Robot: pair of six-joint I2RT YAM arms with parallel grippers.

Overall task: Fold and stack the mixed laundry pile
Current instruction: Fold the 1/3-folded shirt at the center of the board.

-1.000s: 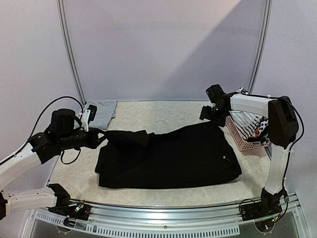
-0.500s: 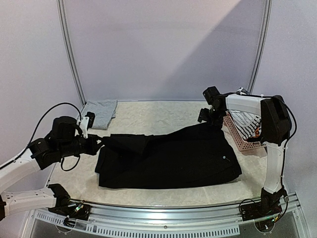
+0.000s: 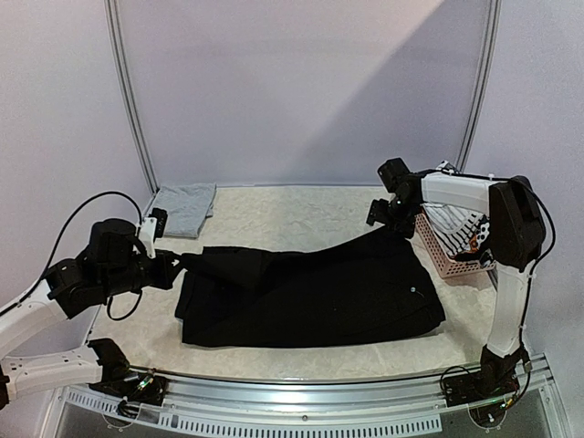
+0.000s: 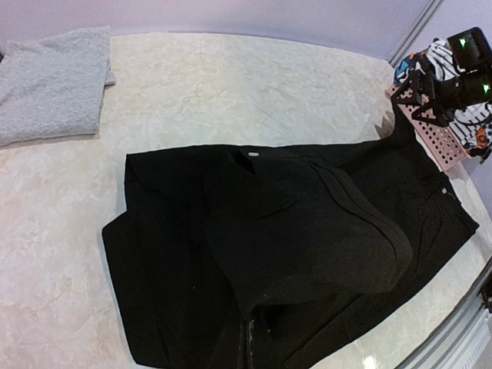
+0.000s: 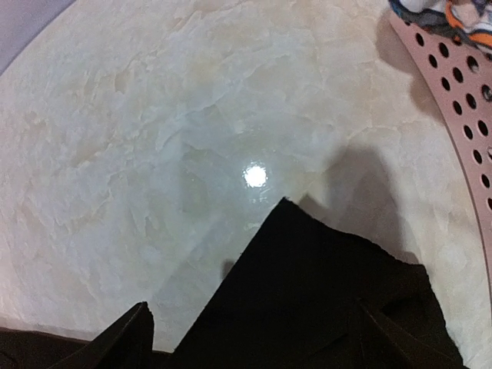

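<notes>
Nearest, the left claw (image 3: 175, 260) is clamped on the left edge of the black trousers (image 3: 319, 287), holding it off the bench (image 3: 292, 210), probably to draw the cloth flat. Farther right, the right claw (image 3: 391, 219) hangs, jaws apart, at the peaked far corner. Folded grey trousers (image 3: 187, 205) lie far left.

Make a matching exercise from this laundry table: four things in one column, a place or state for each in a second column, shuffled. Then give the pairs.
Things:
1. black trousers
2. grey garment
3. pink basket
4. left gripper

Places or states:
a. at the right edge of the table, with striped cloth inside
b. shut on the left end of the black cloth
c. spread across the middle of the table
d. lying at the far left corner

Pairs: 1-c, 2-d, 3-a, 4-b
</notes>
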